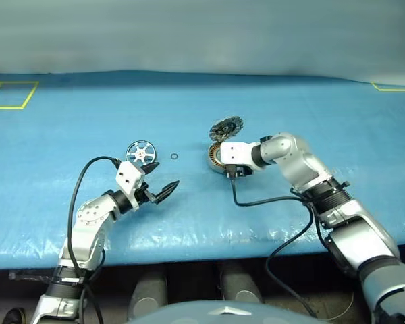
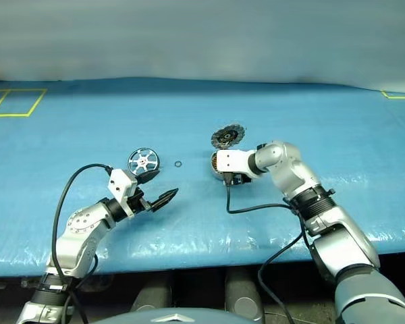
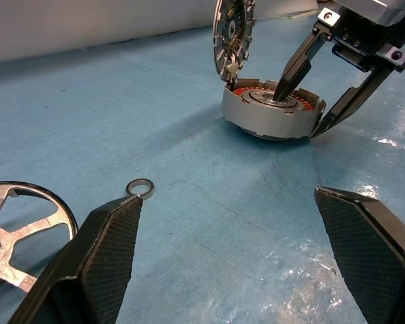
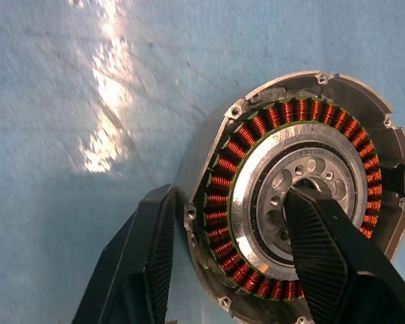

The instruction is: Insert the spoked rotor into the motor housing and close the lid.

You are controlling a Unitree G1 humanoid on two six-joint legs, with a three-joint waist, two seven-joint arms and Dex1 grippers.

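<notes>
Spoked rotor [image 1: 141, 152] lying flat on blue table cover [image 1: 67, 135], just beyond left gripper [image 3: 233, 260]; fingers spread wide, holding nothing. Small metal ring [image 1: 173, 156] lying loose just right of rotor. Motor housing [image 4: 293, 202] further right, lid [image 1: 226, 128] hinged up behind it. Right gripper [image 4: 233, 253] straddling housing wall: one finger [image 4: 320, 243] inside at the hub, other outside the rim, clamped.

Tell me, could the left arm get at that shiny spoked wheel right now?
Probably yes. The spoked rotor lies right beside the left tool, whose fingers are wide open, with bare mat between; the right tool is busy at the motor housing.
</notes>
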